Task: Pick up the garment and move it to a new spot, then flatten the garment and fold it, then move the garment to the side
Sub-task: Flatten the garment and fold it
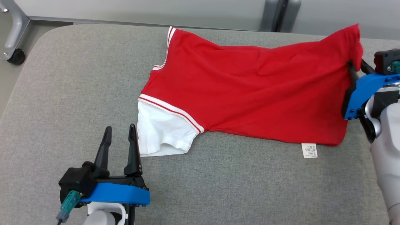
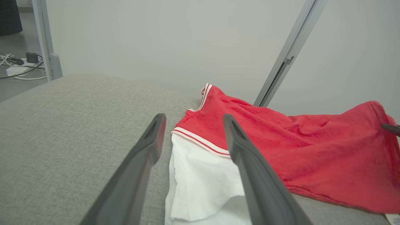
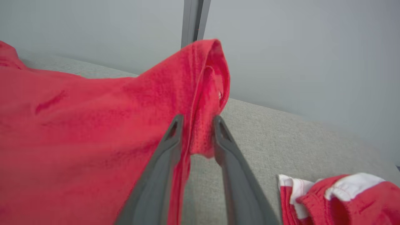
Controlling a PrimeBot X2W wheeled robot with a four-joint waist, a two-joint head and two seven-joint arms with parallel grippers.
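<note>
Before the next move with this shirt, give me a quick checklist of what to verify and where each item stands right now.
1. Right hand pinching a corner of the shirt: ok.
2. Left hand open: ok.
3. Left hand gripping the sleeve: not ok, it sits beside the sleeve.
4. Shirt flat: not ok, it is wrinkled and the right corner is raised.
5. Bare table to the left of the shirt: ok.
6. Grip firm enough to drag: cannot tell.

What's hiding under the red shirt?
The grey padded surface lies under the red shirt, and a small white tag pokes out from its lower edge. Anything else beneath is covered by the cloth.
</note>
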